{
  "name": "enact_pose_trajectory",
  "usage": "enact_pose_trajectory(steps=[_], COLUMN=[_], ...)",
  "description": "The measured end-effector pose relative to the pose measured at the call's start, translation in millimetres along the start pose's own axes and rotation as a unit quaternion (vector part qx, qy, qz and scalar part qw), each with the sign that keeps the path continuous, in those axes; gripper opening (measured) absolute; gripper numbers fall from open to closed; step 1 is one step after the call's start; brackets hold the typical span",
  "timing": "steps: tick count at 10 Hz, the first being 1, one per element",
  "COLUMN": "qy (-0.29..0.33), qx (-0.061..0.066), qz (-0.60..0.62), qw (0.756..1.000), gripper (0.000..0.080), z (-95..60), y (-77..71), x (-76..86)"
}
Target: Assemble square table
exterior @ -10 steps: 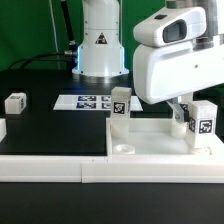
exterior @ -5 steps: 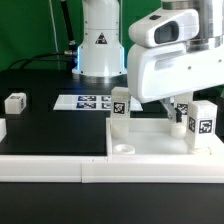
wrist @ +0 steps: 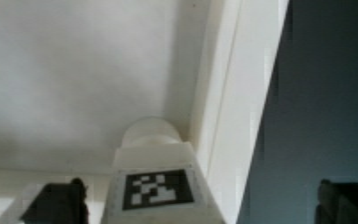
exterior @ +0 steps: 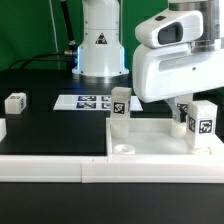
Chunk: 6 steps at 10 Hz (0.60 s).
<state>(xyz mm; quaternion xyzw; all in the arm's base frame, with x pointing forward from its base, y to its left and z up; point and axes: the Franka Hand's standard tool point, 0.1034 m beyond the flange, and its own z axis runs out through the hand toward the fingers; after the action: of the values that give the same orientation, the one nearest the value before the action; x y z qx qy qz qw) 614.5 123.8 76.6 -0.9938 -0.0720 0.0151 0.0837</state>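
Note:
The white square table slab lies at the exterior view's right, behind the front border wall. Three tagged legs stand upright on it: one at its left side, two at its right. My gripper hangs over the slab's right part, its fingertips mostly hidden behind the nearer right leg. In the wrist view the slab and its raised rim show, with a tagged leg standing in a corner. My gripper is open; the leg sits between the dark fingertips, untouched.
A loose leg lies on the black table at the exterior view's left, another at the left edge. The marker board lies in front of the robot base. The white border wall runs along the front.
The gripper has stayed in place. The legs and slab have not moved.

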Motion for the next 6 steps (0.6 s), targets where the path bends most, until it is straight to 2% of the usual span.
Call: enact_pose_trajectory(steps=[1, 2, 3, 4, 6], qy=[0.0, 0.0, 0.0, 0.0, 0.0], qx=[0.0, 0.0, -0.002, -0.003, -0.002], qz=[0.0, 0.007, 0.006, 0.009, 0.087], qw=[1.0, 1.0, 1.0, 1.0, 0.996], gripper=[0.0535, 0.0535, 0.0335, 0.0307, 0.0304], z=[0.0, 0.0, -0.2, -0.4, -0.2], y=[0.0, -0.1, 2.2, 5.6, 4.5], x=[0.0, 0.0, 0.0, 0.0, 0.0])
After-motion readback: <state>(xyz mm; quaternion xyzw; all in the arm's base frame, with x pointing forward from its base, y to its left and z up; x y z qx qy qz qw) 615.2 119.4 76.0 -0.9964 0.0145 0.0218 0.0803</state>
